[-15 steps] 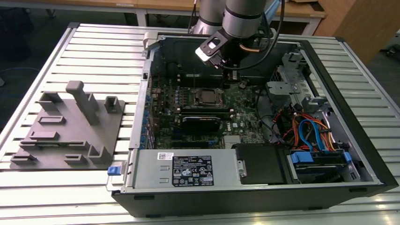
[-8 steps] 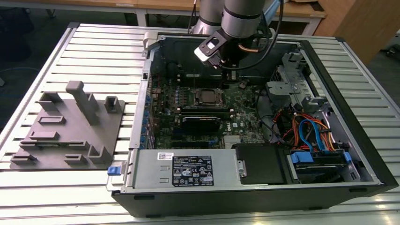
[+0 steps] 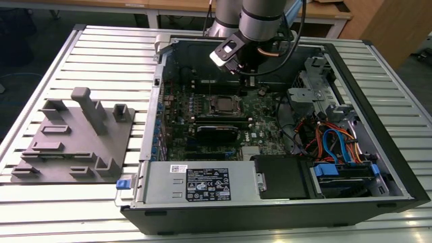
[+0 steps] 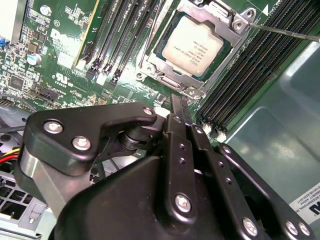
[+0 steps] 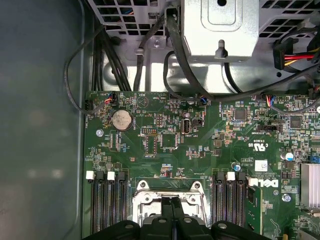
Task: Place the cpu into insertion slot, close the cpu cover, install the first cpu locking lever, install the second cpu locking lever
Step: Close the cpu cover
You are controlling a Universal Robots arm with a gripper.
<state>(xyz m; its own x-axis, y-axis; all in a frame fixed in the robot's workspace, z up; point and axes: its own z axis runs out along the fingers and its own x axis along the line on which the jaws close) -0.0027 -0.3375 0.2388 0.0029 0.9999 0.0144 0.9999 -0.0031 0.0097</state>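
One grey robot arm (image 3: 260, 20) reaches down into the far half of an open black computer case (image 3: 270, 223), which lies flat on a slatted metal table (image 3: 101, 45). Its black gripper (image 4: 180, 107) hangs low over the green circuit board (image 4: 60, 45), just beside the socket on its right side. The two narrow fingers (image 5: 166, 207) are pressed together with nothing between them. I cannot tell whether the tips touch the board.

In the second wrist view, the small flat square cpu (image 4: 192, 45) with its dull silver-tan top sits in the black-rimmed square insertion slot (image 4: 156, 52). The thin metal-framed cpu cover (image 4: 167, 80) lies flat around it, with the chip showing through the window. A thin bright metal lever (image 4: 285, 31) runs off from one corner of the frame, across the long black memory slots (image 4: 250, 75).

At the exterior view's left, well apart from the case, a grey moulded fixture tray (image 3: 68, 147) rests on the table.
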